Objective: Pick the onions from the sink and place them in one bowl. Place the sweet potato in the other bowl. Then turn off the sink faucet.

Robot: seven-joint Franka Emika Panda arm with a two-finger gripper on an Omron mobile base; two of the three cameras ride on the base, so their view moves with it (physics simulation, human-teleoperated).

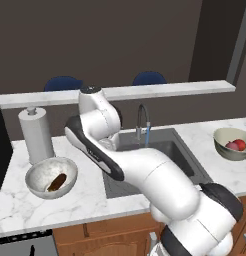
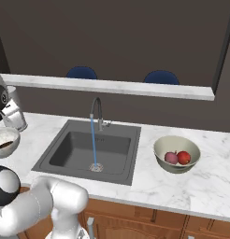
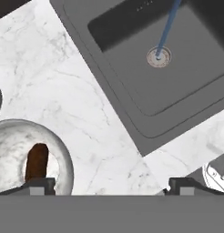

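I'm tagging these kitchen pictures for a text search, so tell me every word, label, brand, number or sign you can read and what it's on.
None: no readable text, label, brand, number or sign in any view.
White paper towel roll: blank.
Silvery grey mottled bowl and olive-beige bowl: unmarked.
Dark grey metal sink and slim grey gooseneck faucet: unmarked.
White marble counter: only grey veining.

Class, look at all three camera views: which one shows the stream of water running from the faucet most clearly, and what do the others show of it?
The right base view: the water stream runs unobstructed from the faucet spout to the sink drain. The left base view shows just a short stretch beside the arm. The hand view shows its lower end meeting the drain.
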